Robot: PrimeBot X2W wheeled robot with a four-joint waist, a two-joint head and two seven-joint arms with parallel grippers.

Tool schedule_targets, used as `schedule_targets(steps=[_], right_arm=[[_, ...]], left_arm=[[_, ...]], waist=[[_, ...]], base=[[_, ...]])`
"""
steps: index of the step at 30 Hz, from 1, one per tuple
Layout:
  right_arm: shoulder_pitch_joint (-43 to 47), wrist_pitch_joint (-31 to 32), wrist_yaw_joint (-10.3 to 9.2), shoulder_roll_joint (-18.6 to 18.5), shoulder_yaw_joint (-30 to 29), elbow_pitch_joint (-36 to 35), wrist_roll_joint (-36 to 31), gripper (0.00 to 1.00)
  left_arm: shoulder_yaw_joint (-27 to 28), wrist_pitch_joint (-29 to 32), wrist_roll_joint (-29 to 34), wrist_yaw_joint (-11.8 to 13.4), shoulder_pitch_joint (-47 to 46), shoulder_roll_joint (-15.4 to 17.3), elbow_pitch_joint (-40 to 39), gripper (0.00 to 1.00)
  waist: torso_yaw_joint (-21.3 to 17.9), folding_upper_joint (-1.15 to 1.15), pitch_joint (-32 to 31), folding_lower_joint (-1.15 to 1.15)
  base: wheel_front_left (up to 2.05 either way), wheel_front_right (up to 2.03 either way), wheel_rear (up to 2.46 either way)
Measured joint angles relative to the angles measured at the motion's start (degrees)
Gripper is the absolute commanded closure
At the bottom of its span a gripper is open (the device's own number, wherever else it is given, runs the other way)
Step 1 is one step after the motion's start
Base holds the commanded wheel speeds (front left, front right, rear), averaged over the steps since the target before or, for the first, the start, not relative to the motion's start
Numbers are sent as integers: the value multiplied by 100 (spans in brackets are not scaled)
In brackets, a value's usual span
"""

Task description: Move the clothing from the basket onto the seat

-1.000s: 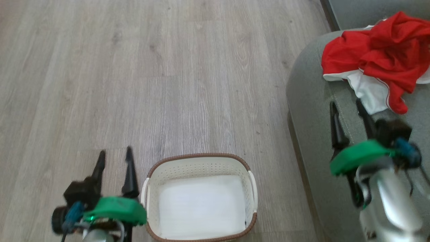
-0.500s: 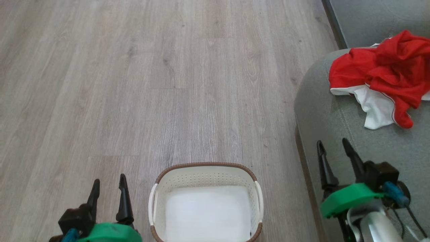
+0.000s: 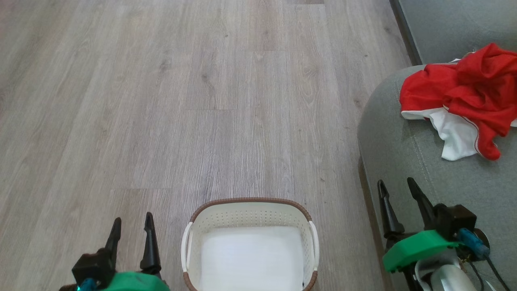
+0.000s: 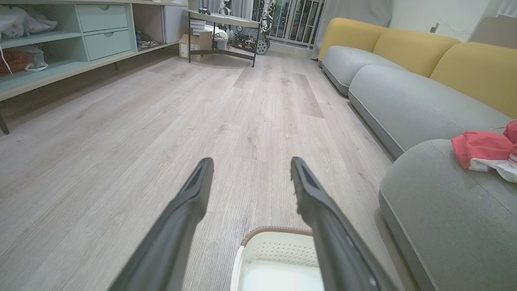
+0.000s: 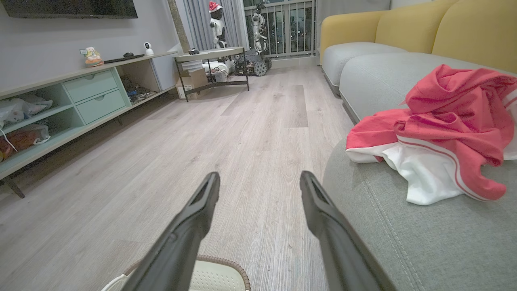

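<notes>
Grey-green sofa seat (image 3: 404,169) at right. White perforated laundry basket (image 3: 250,214) on the wooden floor (image 3: 202,101) beside it, bare inside. Red-and-white sports clothing (image 3: 464,93) heaped on the seat. Left gripper (image 3: 133,218) and right gripper (image 3: 396,182) spread wide, holding nothing, flanking the basket. Clothing ahead of the right gripper, well apart.

Clothing (image 3: 464,91) on the seat (image 3: 404,169) at right; basket (image 3: 250,213) on the floor (image 3: 202,101) to its left.
</notes>
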Motion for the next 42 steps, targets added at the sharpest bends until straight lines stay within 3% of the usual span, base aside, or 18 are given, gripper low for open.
schedule_targets(steps=[15,16,22,42], right_arm=[[-1,0,0,0,14,44,2,0],[1,2,1,0,15,60,0,100],[304,38,1,1,41,547,29,100],[320,361,1,2,-99,478,1338,100]], left_arm=[[3,0,102,-55,-1,-56,160,0],[-1,4,102,-54,0,-60,178,100],[-15,46,56,-55,190,-105,665,100],[170,370,-1183,-258,76,-114,684,100]], waist=[[30,0,-13,0],[32,0,-14,0],[29,0,-11,0],[-16,-1,27,0]], base=[[0,0,0],[0,0,0],[0,0,0],[0,0,0]])
